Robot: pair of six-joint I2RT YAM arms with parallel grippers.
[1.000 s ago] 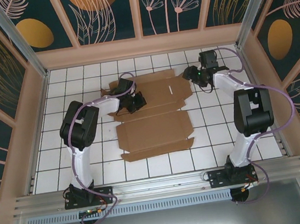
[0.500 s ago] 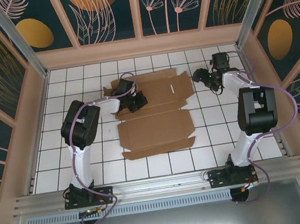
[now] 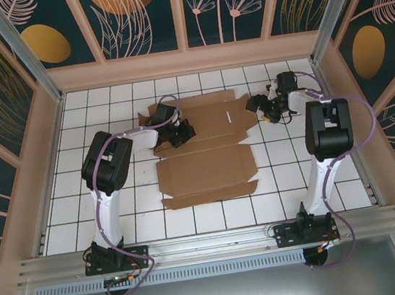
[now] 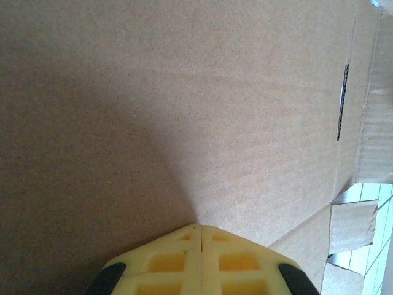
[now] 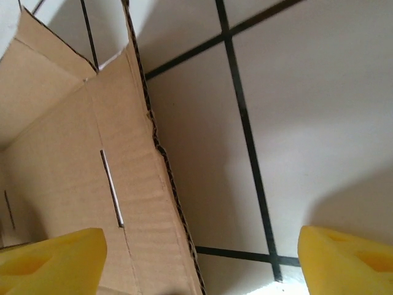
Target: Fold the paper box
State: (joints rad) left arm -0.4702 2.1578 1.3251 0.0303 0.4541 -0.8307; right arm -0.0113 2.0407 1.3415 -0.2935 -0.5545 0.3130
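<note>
Top cam: paper box [image 3: 204, 168] lies flat mid worktop [image 3: 280, 195]. My left claw [image 3: 179, 132] sits on its far-left panel; right claw [image 3: 259, 104] is just beside its right edge.
L wrist: left claw [image 4: 199, 232] pressed together, tips against cardboard.
R wrist: right claw [image 5: 199, 258] spread wide, one finger over the box, the other over tile.
</note>
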